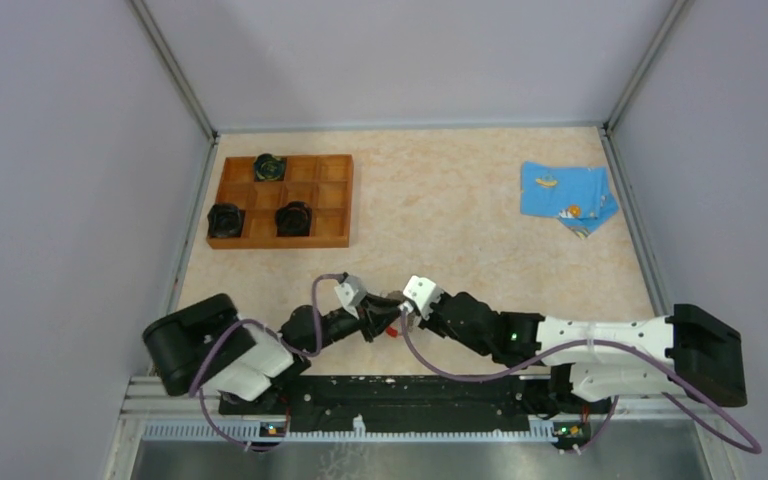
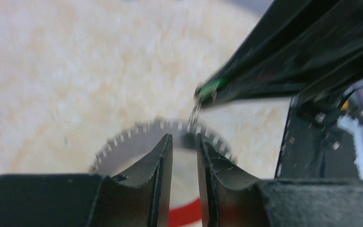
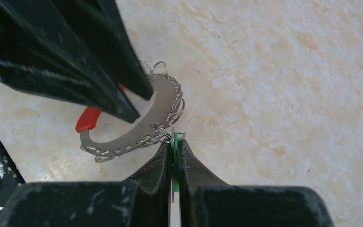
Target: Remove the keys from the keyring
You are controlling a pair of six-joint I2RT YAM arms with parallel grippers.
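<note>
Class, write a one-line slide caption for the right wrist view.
Right gripper pinches the green key while the left gripper is part open beside the keyring.

Table point(image 1: 440, 200): flat beige top with a pale marbled pattern, walled on three sides; my two arm bases sit at its near edge.
Far left: a brown wooden tray point(image 1: 336, 190) lies flat, divided into square compartments.
Far right: a blue printed cloth point(image 1: 567, 197), folded, lies flat near the right wall, well apart from the tray.
Near middle: the keyring point(image 3: 165, 99) hangs tilted over the surface; I cannot tell whether its lower edge touches.
</note>
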